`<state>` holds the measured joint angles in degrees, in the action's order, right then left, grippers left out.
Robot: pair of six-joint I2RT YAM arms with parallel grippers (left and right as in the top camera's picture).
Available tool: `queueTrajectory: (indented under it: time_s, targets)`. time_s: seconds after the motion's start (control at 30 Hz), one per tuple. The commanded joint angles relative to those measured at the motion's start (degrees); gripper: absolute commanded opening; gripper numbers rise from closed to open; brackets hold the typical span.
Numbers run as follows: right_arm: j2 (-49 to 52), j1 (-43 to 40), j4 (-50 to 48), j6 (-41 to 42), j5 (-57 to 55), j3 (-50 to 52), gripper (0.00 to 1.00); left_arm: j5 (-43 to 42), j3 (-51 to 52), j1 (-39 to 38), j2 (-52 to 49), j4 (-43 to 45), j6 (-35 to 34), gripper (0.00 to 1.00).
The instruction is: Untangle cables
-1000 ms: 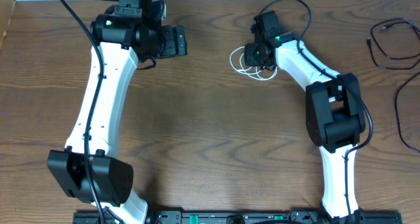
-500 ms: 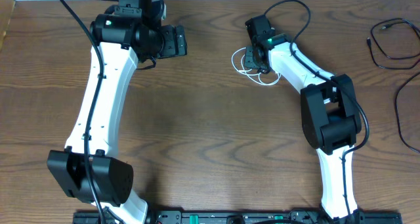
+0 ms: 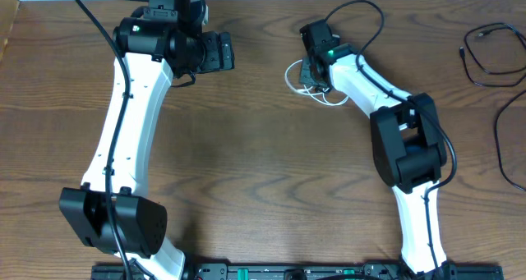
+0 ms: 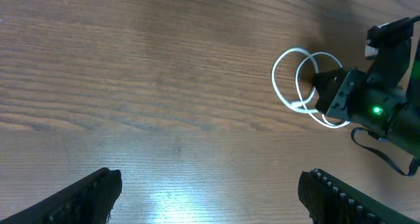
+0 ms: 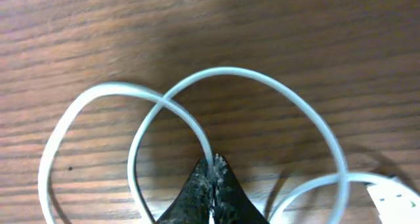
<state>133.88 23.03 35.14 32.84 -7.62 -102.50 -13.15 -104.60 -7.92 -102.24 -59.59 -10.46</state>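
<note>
Cables look mostly sorted, we reckon. Across the table, the left gripper sits well off to one side of the right gripper, fingers spread wide and empty. Far off on the right gripper's other side we see the black cable, already free. Directly under the right gripper lies the white cable, pinched tight in its tips and looped over itself. Those loops are what's left. Its white plug rests just beside the tips.
</note>
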Motion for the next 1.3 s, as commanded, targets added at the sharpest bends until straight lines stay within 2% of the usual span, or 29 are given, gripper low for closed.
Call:
queueTrajectory:
  time_s: [0.0, 0.1, 0.23, 0.3, 0.47, 0.7, 0.73, 0.77, 0.8, 0.83, 0.87, 1.03, 1.27]
  targets:
    - [3.3, 0.4, 1.3, -3.7, 2.2, 0.7, 0.01, 0.8, 0.3, 0.1, -0.5, -0.2, 0.4, 0.91]
    - [0.4, -1.0, 2.1, -11.1, 9.3, -0.9, 0.01, 0.8, 0.3, 0.1, -0.5, -0.3, 0.4, 0.91]
    - [-7.0, -5.5, 3.4, -21.5, 32.2, -2.9, 0.01, 0.8, 0.3, 0.1, -0.5, -0.4, 0.4, 0.91]
    - [-10.3, -7.6, 4.7, -22.9, 38.8, -3.0, 0.01, 0.8, 0.3, 0.1, -0.5, -0.4, 0.4, 0.91]
    - [-15.9, -12.0, 11.2, -23.3, 38.2, -3.0, 0.01, 0.8, 0.3, 0.1, -0.5, -0.4, 0.4, 0.91]
    - [-15.3, -14.5, 19.4, -22.6, 23.6, -1.7, 0.01, 0.8, 0.3, 0.1, -0.5, -0.4, 0.4, 0.91]
    - [-14.7, -14.4, 19.6, -22.6, 23.6, -1.2, 0.08, 0.8, 0.3, 0.1, -0.5, -0.3, 0.4, 0.91]
    - [-13.9, -14.1, 19.5, -22.6, 23.6, -0.6, 0.3, 0.8, 0.3, 0.1, -0.5, -0.3, 0.4, 0.91]
    - [-13.1, -13.9, 19.5, -22.6, 23.6, -0.3, 0.4, 0.8, 0.3, 0.1, -0.5, -0.3, 0.4, 0.91]
    - [-12.1, -13.5, 19.5, -22.6, 23.6, -0.1, 0.49, 0.8, 0.3, 0.1, -0.5, -0.3, 0.4, 0.91]
    - [-11.2, -13.3, 19.5, -22.6, 23.6, -0.1, 0.53, 0.8, 0.3, 0.1, -0.5, -0.4, 0.4, 0.91]
    - [-7.0, -12.0, 16.7, -21.4, 27.0, -0.1, 0.59, 0.8, 0.3, 0.1, -0.5, -0.4, 0.3, 0.91]
    - [-2.5, -11.5, 13.2, -20.7, 33.7, -0.1, 0.61, 0.8, 0.3, 0.1, -0.5, -0.4, 0.4, 0.91]
